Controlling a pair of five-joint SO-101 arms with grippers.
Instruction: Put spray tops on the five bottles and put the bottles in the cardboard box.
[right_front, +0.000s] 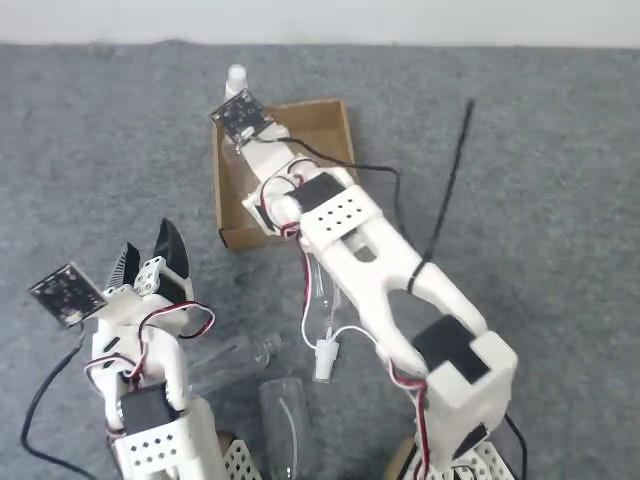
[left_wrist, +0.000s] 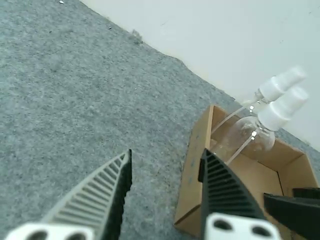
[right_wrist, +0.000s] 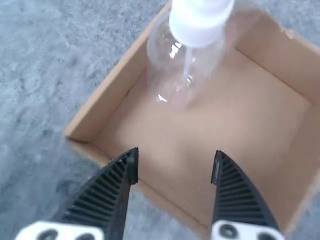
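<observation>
the right hand (right_wrist: 175, 152) hangs over the open brown cardboard box (right_wrist: 100, 102), its two black ribbed fingers spread wide with nothing between them. the box floor beneath it is bare card, walled on every side. just beyond the hand, inside the box near a corner, stands a clear plastic bottle with a white spray top (right_wrist: 177, 70). the left wrist view shows a second capped bottle (left_wrist: 280, 85) upright close behind it.

the left hand (right_front: 148, 237) is raised at the near left, well apart from the box. its fingers are also wide apart and hold nothing, and plain grey felt-like tabletop (right_front: 520, 120) lies between it and the box.

between the two arm bases a clear open-necked bottle (right_front: 235, 355) lies on its side, and another bottle with a tube inside lies nearer the bases. a clear bottle with a white spray top and a thin tube (right_front: 325, 355) lies just beside them, close under the right arm. a black strap fixed to that arm sticks out from it.

grey tabletop runs unbroken left of the box and over the far right. a pale wall (right_front: 400, 20) closes the far edge, near behind the box.
</observation>
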